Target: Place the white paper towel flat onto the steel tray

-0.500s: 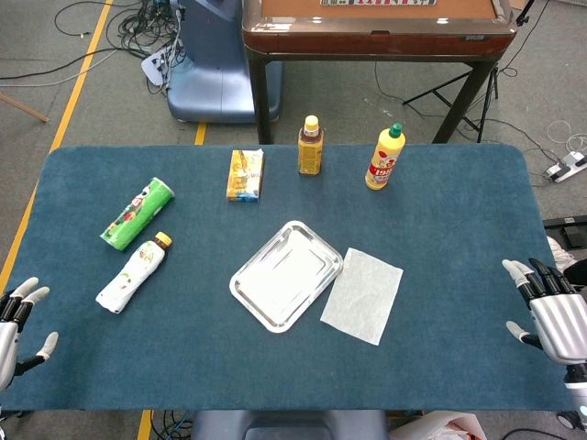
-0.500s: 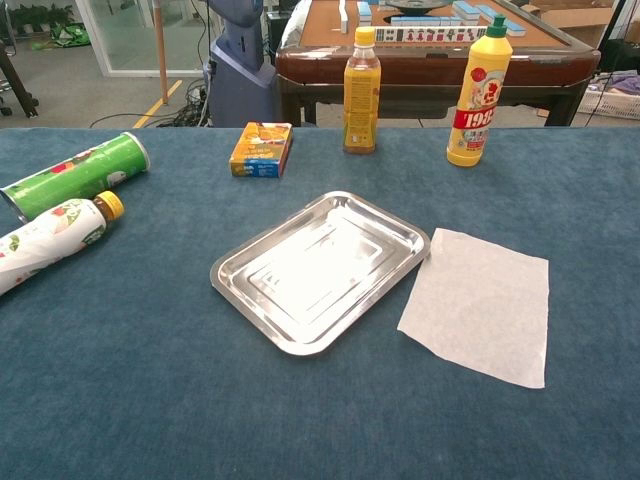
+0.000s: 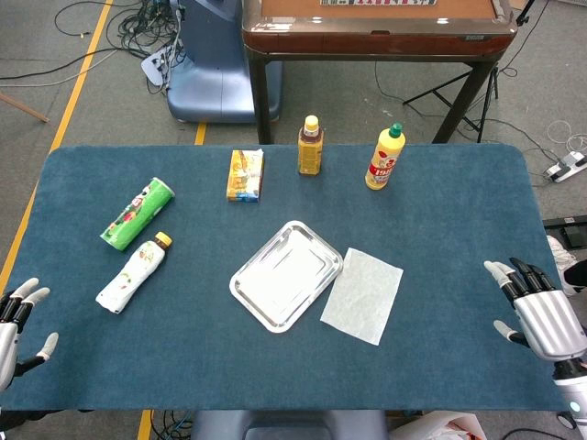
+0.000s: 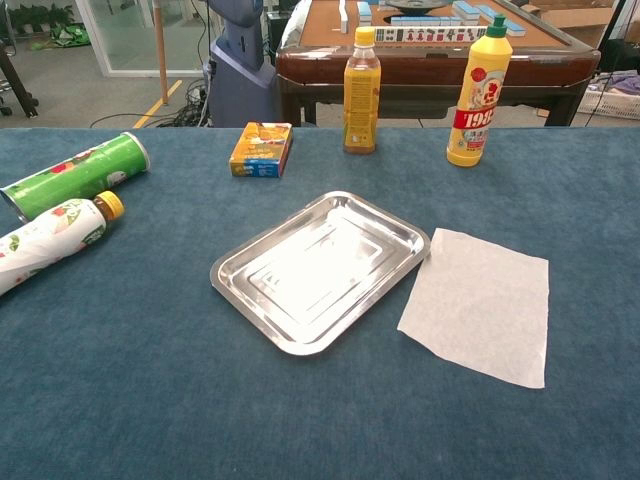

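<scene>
Blue cloth covers my bench; the white paper towel [image 3: 361,295] lies flat just beside the steel tray [image 3: 286,274]. My right hand [image 3: 537,310], fingers spread and empty, should pinch one edge gently.

On the table [image 3: 440,238] I count one steel tray [image 3: 286,275] and one white paper towel [image 3: 362,295], both near the middle. I count three bottles: an amber bottle [image 3: 311,146] and a yellow squeeze bottle [image 3: 385,158] by the far edge, and a white-labelled bottle [image 3: 134,272] lying toward the left edge. I also count one green can [image 3: 137,214] and one small carton [image 3: 245,174].
</scene>
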`<action>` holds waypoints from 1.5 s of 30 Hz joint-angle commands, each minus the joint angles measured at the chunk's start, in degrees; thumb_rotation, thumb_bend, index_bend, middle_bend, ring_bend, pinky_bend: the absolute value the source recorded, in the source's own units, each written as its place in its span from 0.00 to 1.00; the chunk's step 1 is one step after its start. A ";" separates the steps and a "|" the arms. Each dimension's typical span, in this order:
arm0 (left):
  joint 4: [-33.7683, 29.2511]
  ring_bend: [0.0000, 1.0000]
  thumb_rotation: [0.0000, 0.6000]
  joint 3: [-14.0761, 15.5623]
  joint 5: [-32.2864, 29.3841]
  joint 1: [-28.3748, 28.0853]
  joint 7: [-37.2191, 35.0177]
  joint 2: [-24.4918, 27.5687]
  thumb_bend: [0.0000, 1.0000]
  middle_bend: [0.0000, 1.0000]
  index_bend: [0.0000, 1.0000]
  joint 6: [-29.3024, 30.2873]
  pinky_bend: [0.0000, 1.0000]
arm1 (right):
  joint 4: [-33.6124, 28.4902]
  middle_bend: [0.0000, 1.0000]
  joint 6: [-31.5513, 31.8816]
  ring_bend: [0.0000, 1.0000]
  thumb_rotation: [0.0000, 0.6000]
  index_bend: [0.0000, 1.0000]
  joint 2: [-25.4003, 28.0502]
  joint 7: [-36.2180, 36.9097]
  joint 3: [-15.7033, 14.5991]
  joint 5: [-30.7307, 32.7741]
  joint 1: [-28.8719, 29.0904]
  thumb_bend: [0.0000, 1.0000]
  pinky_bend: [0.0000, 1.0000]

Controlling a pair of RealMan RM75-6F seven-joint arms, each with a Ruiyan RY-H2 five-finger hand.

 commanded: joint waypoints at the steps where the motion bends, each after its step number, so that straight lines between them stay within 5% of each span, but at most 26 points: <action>1: -0.13 0.14 1.00 0.02 0.13 0.15 -0.06 0.13 0.27 0.14 0.22 0.31 0.00 | 0.43 0.21 -0.93 0.10 1.00 0.16 -0.28 0.20 0.05 -1.35 1.30 0.09 0.20; 13: -0.61 0.14 1.00 0.44 0.91 0.91 -0.09 0.53 0.27 0.14 0.22 1.45 0.00 | 4.86 0.23 -8.78 0.10 1.00 0.34 -3.64 0.02 -0.89 -6.42 8.31 0.19 0.20; 32: -0.04 0.15 1.00 0.58 0.14 2.15 -1.04 0.72 0.27 0.14 0.22 2.43 0.00 | 23.36 0.25 -16.37 0.10 1.00 0.38 -21.71 4.20 -2.35 -9.03 17.43 0.15 0.21; 45: 0.65 0.15 1.00 0.53 -0.29 2.61 -1.77 0.71 0.27 0.14 0.22 2.64 0.00 | 31.21 0.25 -16.98 0.10 1.00 0.38 -28.07 6.63 -2.95 -8.03 20.20 0.15 0.21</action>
